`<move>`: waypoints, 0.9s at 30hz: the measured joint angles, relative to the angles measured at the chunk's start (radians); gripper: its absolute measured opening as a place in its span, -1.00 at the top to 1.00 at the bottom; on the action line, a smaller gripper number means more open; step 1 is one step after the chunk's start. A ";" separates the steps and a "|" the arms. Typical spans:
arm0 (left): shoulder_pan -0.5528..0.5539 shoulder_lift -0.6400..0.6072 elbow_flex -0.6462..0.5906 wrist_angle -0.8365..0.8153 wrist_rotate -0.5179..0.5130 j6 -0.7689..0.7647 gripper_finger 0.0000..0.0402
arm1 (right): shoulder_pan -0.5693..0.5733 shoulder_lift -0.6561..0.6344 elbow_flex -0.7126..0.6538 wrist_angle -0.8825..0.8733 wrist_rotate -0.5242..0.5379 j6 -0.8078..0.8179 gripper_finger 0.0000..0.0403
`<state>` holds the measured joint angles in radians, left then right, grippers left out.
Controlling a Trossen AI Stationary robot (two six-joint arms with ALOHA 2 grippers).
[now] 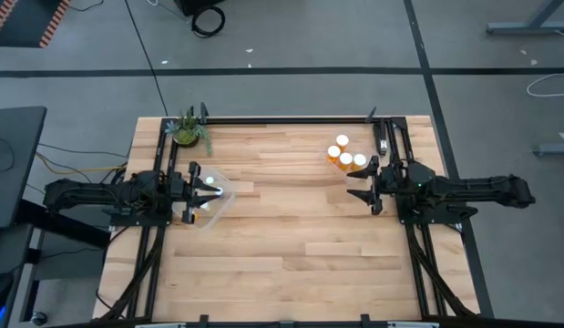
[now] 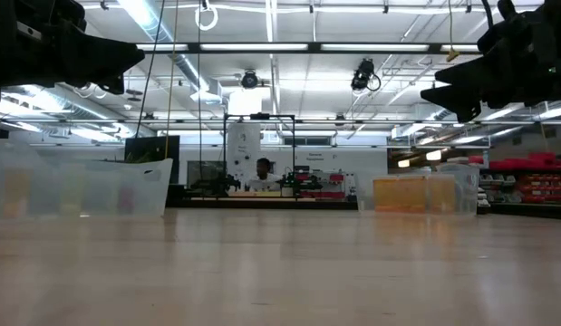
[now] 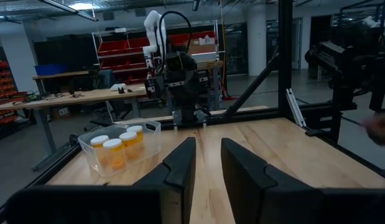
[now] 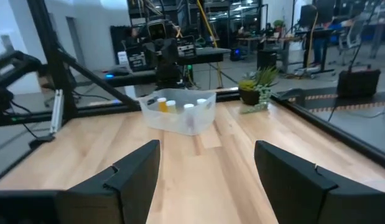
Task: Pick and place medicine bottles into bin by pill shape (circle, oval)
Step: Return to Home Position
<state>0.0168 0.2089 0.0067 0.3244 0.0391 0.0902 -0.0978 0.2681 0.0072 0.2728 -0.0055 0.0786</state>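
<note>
Four orange medicine bottles with white caps (image 1: pixel 345 155) stand in a clear bin (image 1: pixel 334 166) at the far right; they also show in the left wrist view (image 3: pixel 120 149). A second clear bin (image 1: pixel 218 205) at the left holds more bottles (image 4: pixel 170 104). My left gripper (image 1: pixel 198 192) hangs above that left bin, its fingers (image 3: pixel 180 165) a narrow gap apart and empty. My right gripper (image 1: pixel 364 182) hangs just near of the right bin, wide open and empty (image 4: pixel 206 146).
A small potted plant (image 1: pixel 188 129) stands at the far left corner. A black frame (image 1: pixel 291 119) runs along the table's far edge and sides. Bare wood (image 1: pixel 291 237) lies between the arms and toward the near edge. A person (image 2: pixel 262 172) sits in the room beyond.
</note>
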 joint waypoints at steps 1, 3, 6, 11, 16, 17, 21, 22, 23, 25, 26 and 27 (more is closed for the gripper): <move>0.000 0.000 0.000 0.000 0.000 0.000 0.57 | 0.000 0.000 0.000 -0.001 0.002 -0.012 -0.33; 0.000 0.000 0.000 0.000 0.000 0.000 0.59 | 0.000 0.000 0.000 -0.005 0.001 -0.019 -0.33; 0.000 0.000 0.000 0.000 0.000 0.000 0.61 | 0.000 0.000 0.000 -0.004 0.002 -0.013 -0.33; 0.000 0.000 0.000 0.000 0.000 0.000 0.60 | 0.000 0.000 0.000 -0.005 0.002 -0.015 -0.33; 0.000 0.000 0.000 0.000 0.000 0.000 0.57 | 0.000 0.000 0.001 -0.005 0.001 -0.015 -0.33; 0.000 0.000 0.000 0.000 0.000 0.000 0.57 | 0.000 0.000 0.001 -0.005 0.001 -0.015 -0.33; 0.000 0.000 0.000 0.000 0.000 0.000 0.58 | 0.000 0.000 0.001 -0.005 0.002 -0.015 -0.33; 0.000 0.000 0.000 0.000 0.000 0.000 0.58 | 0.000 0.000 0.001 -0.005 0.001 -0.015 -0.33; 0.000 0.000 0.000 0.000 0.000 0.000 0.59 | 0.000 0.000 0.001 -0.005 0.001 -0.015 -0.33; 0.000 0.000 0.000 0.000 0.000 0.000 0.60 | 0.000 0.000 0.001 -0.005 0.001 -0.015 -0.33; 0.000 0.000 0.000 0.000 0.000 0.000 0.61 | 0.000 0.000 0.001 -0.005 0.001 -0.015 -0.33; 0.000 0.000 0.000 0.000 0.000 0.000 0.61 | 0.000 0.000 0.001 -0.005 0.001 -0.015 -0.33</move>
<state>0.0169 0.2089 0.0067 0.3244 0.0390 0.0905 -0.0978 0.2684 0.0082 0.2676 -0.0040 0.0631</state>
